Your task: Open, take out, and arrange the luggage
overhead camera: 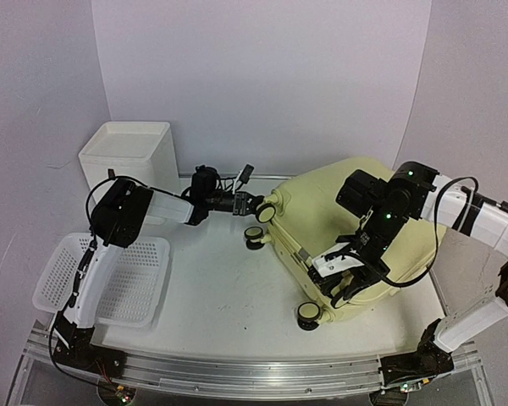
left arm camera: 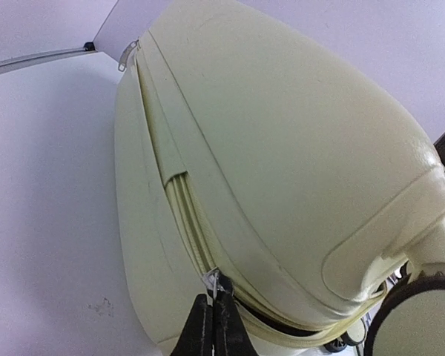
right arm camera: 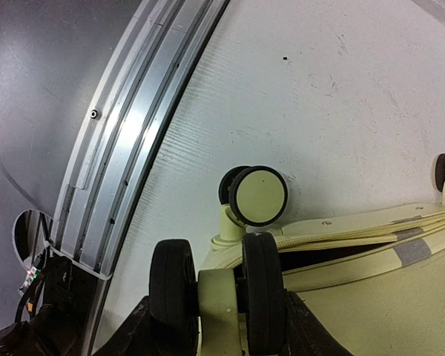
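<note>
The luggage [overhead camera: 356, 211] is a pale yellow hard-shell suitcase lying on the right of the table, its wheels toward the left and front. My left gripper [overhead camera: 252, 205] is at its far wheel corner. In the left wrist view the luggage [left arm camera: 282, 148] fills the frame and the gripper [left arm camera: 212, 304] is shut on a metal zipper pull [left arm camera: 210, 280]; the seam behind it gapes dark. My right gripper [overhead camera: 343, 279] is at the near wheel end. In the right wrist view this gripper [right arm camera: 219, 311] is shut on a black-and-yellow double wheel [right arm camera: 259, 293], beside the partly open seam of the luggage [right arm camera: 371, 297].
A white plastic drawer box [overhead camera: 129, 156] stands at the back left. A white perforated basket [overhead camera: 110, 279] lies at the front left. An aluminium rail [overhead camera: 237, 372] runs along the near edge. A second zipper pull [left arm camera: 127, 53] hangs at the suitcase's far corner.
</note>
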Action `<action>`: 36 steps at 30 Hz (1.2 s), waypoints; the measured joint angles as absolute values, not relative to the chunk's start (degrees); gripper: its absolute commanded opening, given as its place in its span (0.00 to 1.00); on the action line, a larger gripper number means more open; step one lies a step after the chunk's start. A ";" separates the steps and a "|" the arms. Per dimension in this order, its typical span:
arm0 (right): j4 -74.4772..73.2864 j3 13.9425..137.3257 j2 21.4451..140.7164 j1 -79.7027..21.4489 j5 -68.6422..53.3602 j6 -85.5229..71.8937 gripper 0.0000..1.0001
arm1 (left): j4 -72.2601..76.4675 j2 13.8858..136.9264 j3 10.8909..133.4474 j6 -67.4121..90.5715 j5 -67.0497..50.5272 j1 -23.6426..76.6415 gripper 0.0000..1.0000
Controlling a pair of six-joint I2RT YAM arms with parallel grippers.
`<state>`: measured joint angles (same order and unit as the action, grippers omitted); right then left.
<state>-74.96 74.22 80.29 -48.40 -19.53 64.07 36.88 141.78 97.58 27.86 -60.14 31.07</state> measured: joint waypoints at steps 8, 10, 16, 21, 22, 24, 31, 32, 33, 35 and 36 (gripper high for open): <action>-76.97 75.13 80.42 -48.03 -19.05 64.07 0.00 | 36.42 147.15 106.15 36.71 -57.25 31.97 0.19; -78.54 75.53 80.42 -48.03 -18.87 63.42 0.00 | 36.05 146.96 105.69 37.93 -53.23 31.75 0.26; -78.32 75.79 79.70 -48.53 -19.86 59.07 0.00 | 31.29 140.27 94.70 38.48 -45.56 28.84 0.43; -75.26 75.79 79.26 -48.93 -20.36 54.11 0.00 | 23.77 128.07 88.95 35.90 -42.68 27.75 0.48; -74.52 75.79 79.26 -48.95 -20.38 53.01 0.00 | 22.65 125.19 87.99 35.42 -42.46 27.88 0.49; -72.82 75.79 79.26 -48.97 -20.40 50.48 0.00 | 20.82 117.95 85.65 34.33 -41.74 28.49 0.49; -67.07 78.74 81.73 -49.12 -18.81 40.45 0.00 | 19.44 91.57 70.85 31.35 -37.30 36.36 0.53; -66.52 79.77 82.67 -49.12 -18.55 38.96 0.00 | 19.51 88.73 68.40 30.72 -36.73 38.50 0.53; -66.00 80.82 83.64 -49.12 -18.31 37.56 0.00 | 19.44 85.93 65.73 29.80 -36.12 40.64 0.54; -65.06 82.91 85.80 -49.06 -17.80 34.98 0.00 | 18.90 81.01 59.99 28.12 -34.85 44.73 0.54; -64.93 84.12 87.13 -49.01 -17.63 33.76 0.00 | 18.83 78.74 56.84 27.00 -33.80 46.39 0.55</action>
